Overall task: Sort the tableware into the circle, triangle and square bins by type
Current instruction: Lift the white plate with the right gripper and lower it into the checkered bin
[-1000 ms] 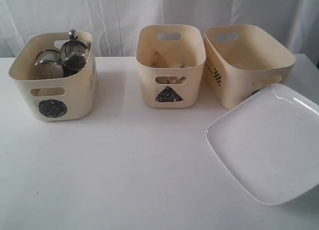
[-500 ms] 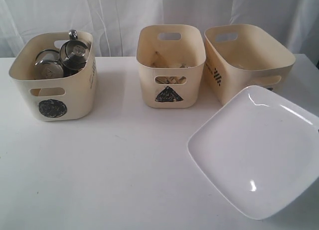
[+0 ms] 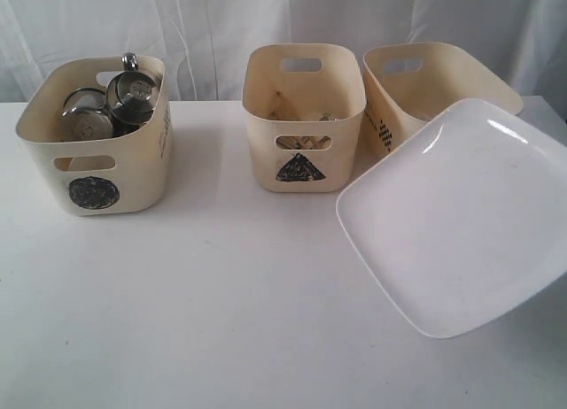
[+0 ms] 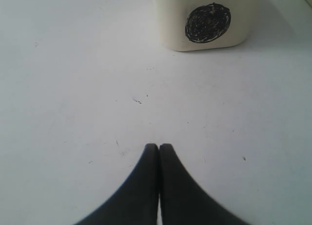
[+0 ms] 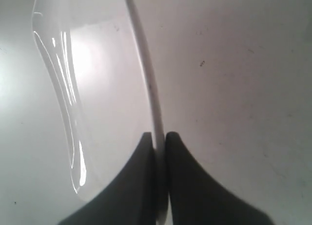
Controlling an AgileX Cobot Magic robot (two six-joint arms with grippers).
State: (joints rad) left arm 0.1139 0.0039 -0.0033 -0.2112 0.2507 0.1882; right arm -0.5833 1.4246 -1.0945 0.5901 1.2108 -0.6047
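The large white plate (image 3: 452,214) hangs tilted in the air at the right, covering the front of the square bin (image 3: 416,77). My right gripper (image 5: 161,137) is shut on the plate's rim (image 5: 155,113); the gripper itself does not show in the exterior view. The circle bin (image 3: 93,139) at the left holds two steel mugs (image 3: 133,97) and other steel pieces. The triangle bin (image 3: 301,117) stands in the middle with wooden chopsticks (image 3: 301,142) visible through its handle slot. My left gripper (image 4: 159,147) is shut and empty, low over the table in front of the circle bin (image 4: 207,20).
White table (image 3: 221,303) with a white curtain (image 3: 213,19) behind the bins. The three bins stand in a row along the back; the square bin's side bears a small checkered mark (image 3: 384,135).
The plate has risen off the table and moved up and back, tilting in front of the square bin. The left gripper's state is unchanged.
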